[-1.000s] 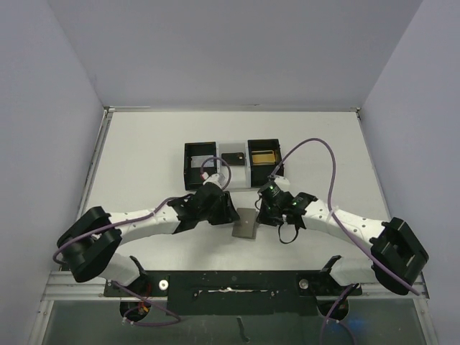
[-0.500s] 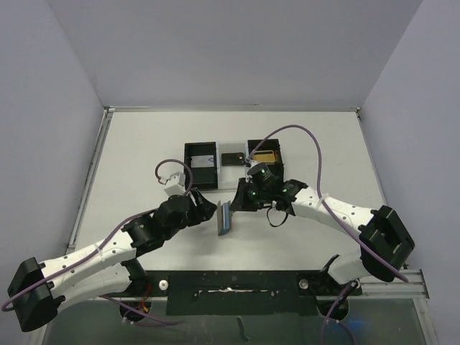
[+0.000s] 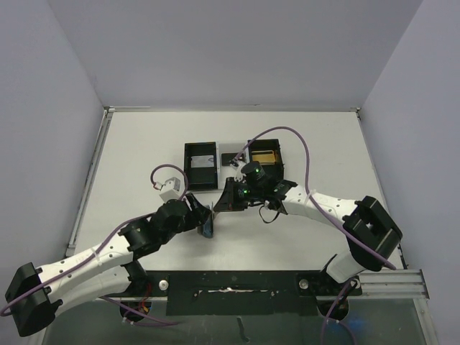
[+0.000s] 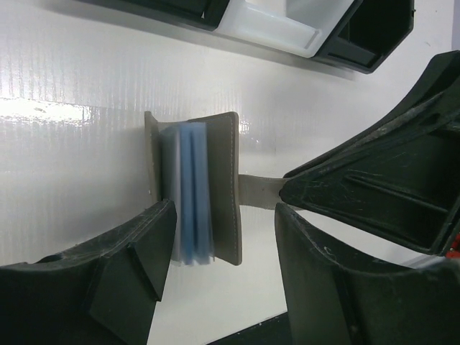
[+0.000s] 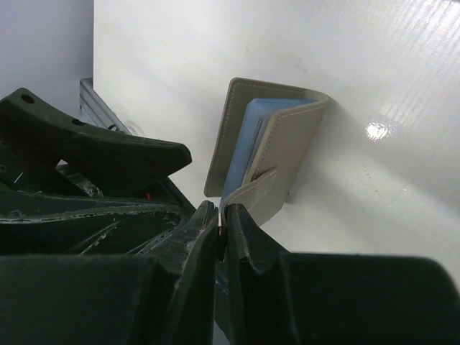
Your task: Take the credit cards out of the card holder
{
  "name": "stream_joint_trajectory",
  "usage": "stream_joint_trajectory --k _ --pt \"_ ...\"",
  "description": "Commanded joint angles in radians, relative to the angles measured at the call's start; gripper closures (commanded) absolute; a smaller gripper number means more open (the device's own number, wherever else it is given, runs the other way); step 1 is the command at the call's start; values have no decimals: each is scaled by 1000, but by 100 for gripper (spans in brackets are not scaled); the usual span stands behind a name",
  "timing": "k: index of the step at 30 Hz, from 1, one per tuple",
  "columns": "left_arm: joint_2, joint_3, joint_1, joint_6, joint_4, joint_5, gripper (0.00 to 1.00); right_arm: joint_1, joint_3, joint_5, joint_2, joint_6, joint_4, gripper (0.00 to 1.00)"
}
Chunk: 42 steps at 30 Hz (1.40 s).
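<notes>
Right pincer [image 5: 221, 213]: pressed together, pinching a grey flap of the holder [image 5: 287, 154]. Left pincer [image 4: 223, 215]: spread, and we count one finger on each side of the holder. Holder: half folded, standing on edge on the bench [image 3: 144, 158] between the two arms. Cards [image 4: 192, 194]: we see pale blue edges packed between its panels. Tray [image 3: 187, 165]: behind the holder, apart from it
</notes>
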Motion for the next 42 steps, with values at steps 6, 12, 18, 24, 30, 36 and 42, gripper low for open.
stream_joint_trajectory --k 6,12,18,24,30,36,42 --pt "13 47 4 20 3 -9 44 -17 -2 -8 -47 15 19 97" --pt "20 38 5 18 -6 3 44 -66 -120 158 -86 49 -89 98" --pt "75 11 7 13 71 73 44 -102 -270 172 -125 43 -49 97" --pt "157 20 9 27 124 127 43 -103 -299 201 -132 53 -20 96" --pt "199 48 10 44 129 155 43 -102 -301 210 -163 62 -18 96" --pt "154 73 11 26 21 61 42 -104 -254 254 -207 43 -91 94" --pt "104 96 11 41 -39 15 41 -104 -229 273 -205 32 -137 94"
